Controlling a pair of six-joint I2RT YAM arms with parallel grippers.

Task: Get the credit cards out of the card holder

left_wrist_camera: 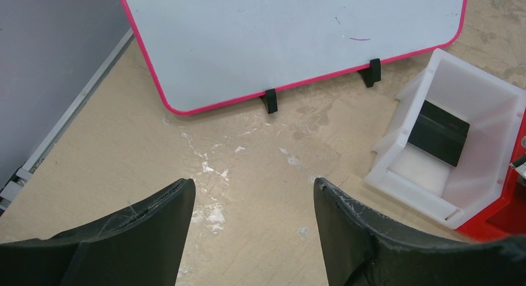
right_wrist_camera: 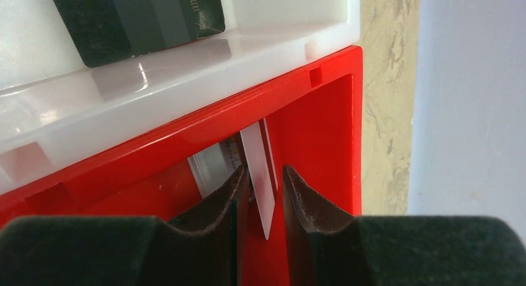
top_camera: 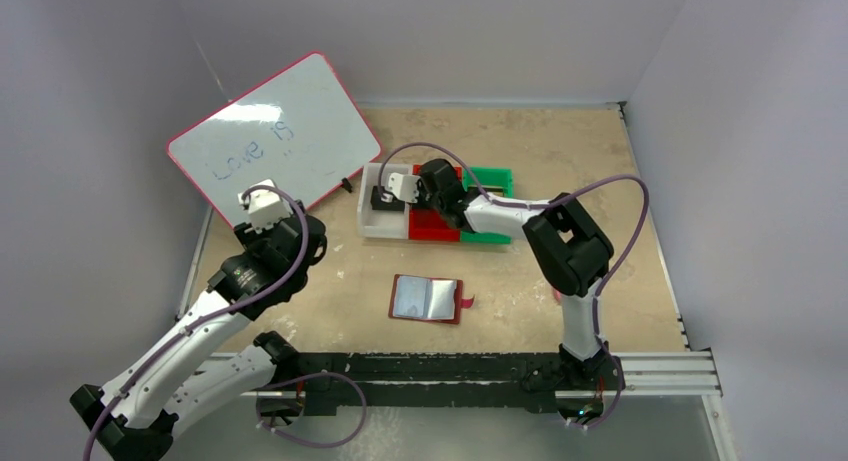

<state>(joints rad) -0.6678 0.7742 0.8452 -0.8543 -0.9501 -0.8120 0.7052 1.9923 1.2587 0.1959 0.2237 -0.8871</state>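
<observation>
Overhead, a pink-framed whiteboard (top_camera: 285, 131) leans at the far left of the sandy table (top_camera: 560, 151). To its right, three bins stand touching in a row: a white bin (top_camera: 372, 226), a red bin (top_camera: 432, 228) and a green bin (top_camera: 492, 181). The card holder (top_camera: 430, 299) lies well apart from them, nearer the arms and about midway between the two. It is dark red and spread open flat. Its pale blue clear sleeves face up and its snap tab sticks out on the right. The left arm (top_camera: 200, 321) stops short of the whiteboard. The right arm (top_camera: 565, 246) reaches left over the bins.

From the left wrist, the whiteboard stands on two black feet (left_wrist_camera: 268, 101). A black credit card (left_wrist_camera: 441, 132) leans tilted against an inner wall of the white bin, with a corner of the red bin beside it. The left gripper (left_wrist_camera: 254, 190) hangs above bare table, its jaws spread wide with nothing between them.

From the right wrist, the black credit card lies in the white bin beyond the red bin's wall. The right gripper (right_wrist_camera: 265, 174) points down into the red bin with its jaws only narrowly parted. A pale credit card (right_wrist_camera: 254, 146) stands edge-on between them. It lies close against one finger (right_wrist_camera: 239, 180), and a slim gap shows on the other side. The edge of a second card (right_wrist_camera: 211, 165) shows just behind it in the same bin.
</observation>
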